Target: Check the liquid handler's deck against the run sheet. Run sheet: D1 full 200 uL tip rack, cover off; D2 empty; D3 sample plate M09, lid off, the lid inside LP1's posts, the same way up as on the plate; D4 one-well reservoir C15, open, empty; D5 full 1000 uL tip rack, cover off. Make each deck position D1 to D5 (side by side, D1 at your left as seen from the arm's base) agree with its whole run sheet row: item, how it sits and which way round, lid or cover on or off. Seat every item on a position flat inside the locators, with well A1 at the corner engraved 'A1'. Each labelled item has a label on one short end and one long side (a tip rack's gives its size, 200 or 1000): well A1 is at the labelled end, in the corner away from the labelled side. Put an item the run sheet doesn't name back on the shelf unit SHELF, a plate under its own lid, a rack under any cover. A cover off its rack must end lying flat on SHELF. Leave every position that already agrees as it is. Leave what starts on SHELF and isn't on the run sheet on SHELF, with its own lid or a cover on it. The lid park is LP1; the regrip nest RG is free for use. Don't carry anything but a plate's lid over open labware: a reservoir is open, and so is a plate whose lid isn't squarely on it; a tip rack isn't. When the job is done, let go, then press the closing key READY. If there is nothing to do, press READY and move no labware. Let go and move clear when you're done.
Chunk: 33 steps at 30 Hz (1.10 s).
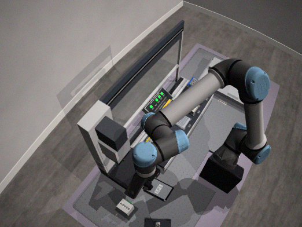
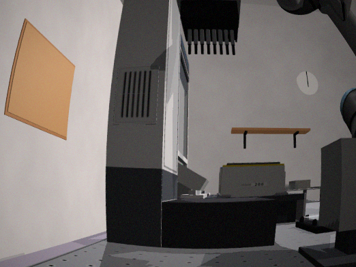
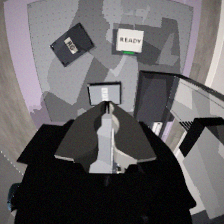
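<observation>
Gripper point(image 3: 107, 107) pressed together, holding nothing, hung just over the LP1 lid park point(image 3: 104, 93); the READY key point(image 3: 130, 40) sat well ahead, slightly right, long side crosswise.

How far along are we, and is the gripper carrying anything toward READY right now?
Nearly finished, it seems. The status panel on the liquid handler shows green squares, and a flat pale lid sits on the dark LP1 park plate. The two-jaw gripper is shut and empty, hanging above that plate, short of the white READY key. Left: press that key, then move clear.
</observation>
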Each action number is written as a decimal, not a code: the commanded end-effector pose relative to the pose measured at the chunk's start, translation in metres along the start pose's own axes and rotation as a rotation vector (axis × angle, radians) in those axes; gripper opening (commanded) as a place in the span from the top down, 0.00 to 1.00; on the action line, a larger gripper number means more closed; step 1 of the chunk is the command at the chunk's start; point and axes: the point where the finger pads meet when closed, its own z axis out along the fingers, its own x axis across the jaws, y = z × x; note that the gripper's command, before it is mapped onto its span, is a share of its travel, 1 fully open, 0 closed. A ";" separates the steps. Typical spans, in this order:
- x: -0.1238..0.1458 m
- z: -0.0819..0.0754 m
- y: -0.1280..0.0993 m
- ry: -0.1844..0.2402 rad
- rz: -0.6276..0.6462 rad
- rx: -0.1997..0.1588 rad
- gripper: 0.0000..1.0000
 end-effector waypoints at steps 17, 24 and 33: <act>0.058 -0.001 -0.003 0.001 0.000 0.001 1.00; 0.058 0.008 -0.003 0.001 0.000 0.001 1.00; 0.058 0.023 -0.003 0.001 0.000 0.001 1.00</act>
